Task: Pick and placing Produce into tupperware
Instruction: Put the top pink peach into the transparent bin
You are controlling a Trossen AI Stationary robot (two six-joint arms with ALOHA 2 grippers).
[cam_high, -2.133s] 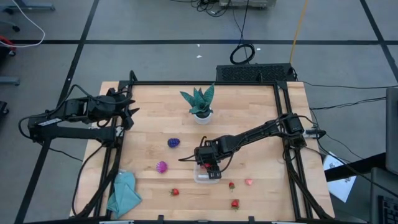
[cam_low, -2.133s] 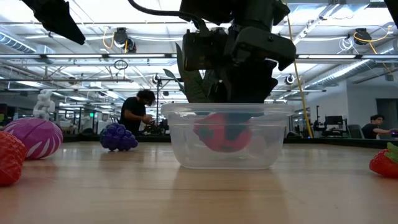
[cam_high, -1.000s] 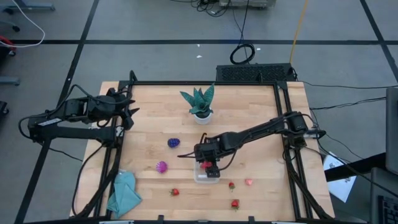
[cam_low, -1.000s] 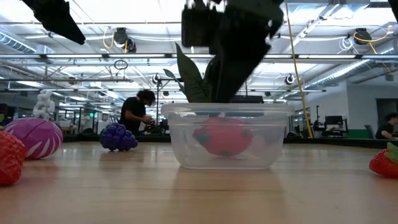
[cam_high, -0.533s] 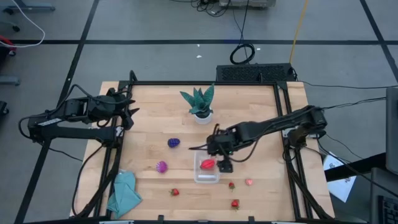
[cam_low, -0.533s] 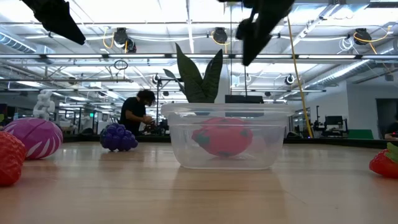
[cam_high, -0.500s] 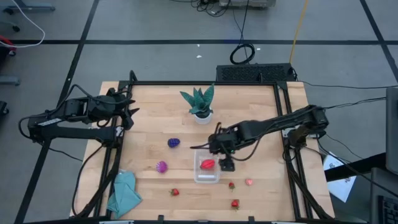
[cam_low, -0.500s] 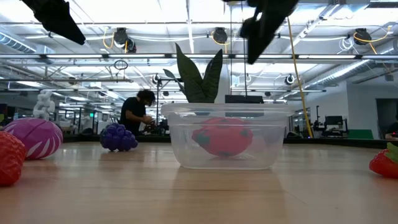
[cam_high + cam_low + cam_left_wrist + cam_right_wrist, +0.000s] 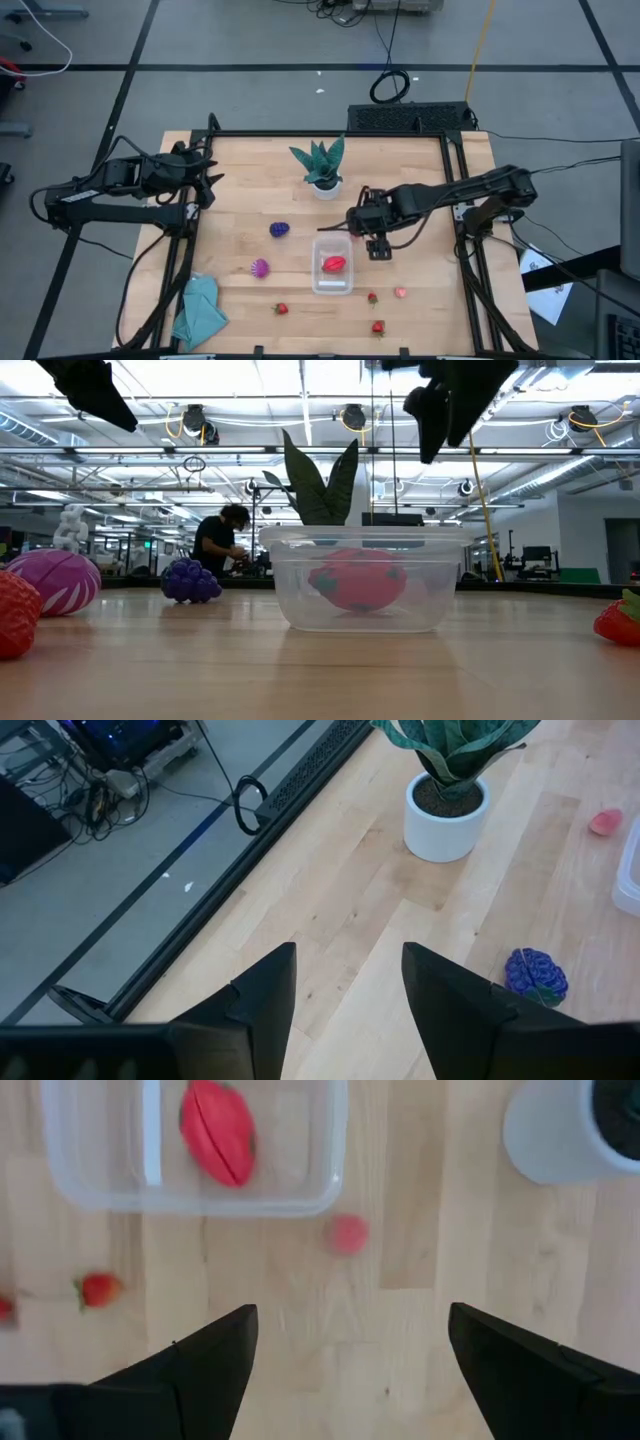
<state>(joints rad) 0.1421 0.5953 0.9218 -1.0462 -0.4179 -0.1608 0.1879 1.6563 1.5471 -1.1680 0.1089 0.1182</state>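
1. We see the right gripper [image 9: 378, 248] spread wide and holding nothing — it hangs above the table [image 9: 400, 180] just beside the tupperware [image 9: 332, 264].
2. One red fruit [image 9: 334, 264] lies inside the tupperware; small strawberries [image 9: 281, 309], a pale pink piece [image 9: 400, 293], a magenta fruit [image 9: 260, 268] and a purple one [image 9: 279, 229] sit around it, the potted plant [image 9: 322, 167] farther back.
3. The left gripper [image 9: 207, 178] waits at the table's left edge, fingers narrowly parted, empty.

You won't find any readable text, label, brand, number or sign in these views: nothing legible on the arms, on the things lying on the surface, or on the equipment in the room behind it.
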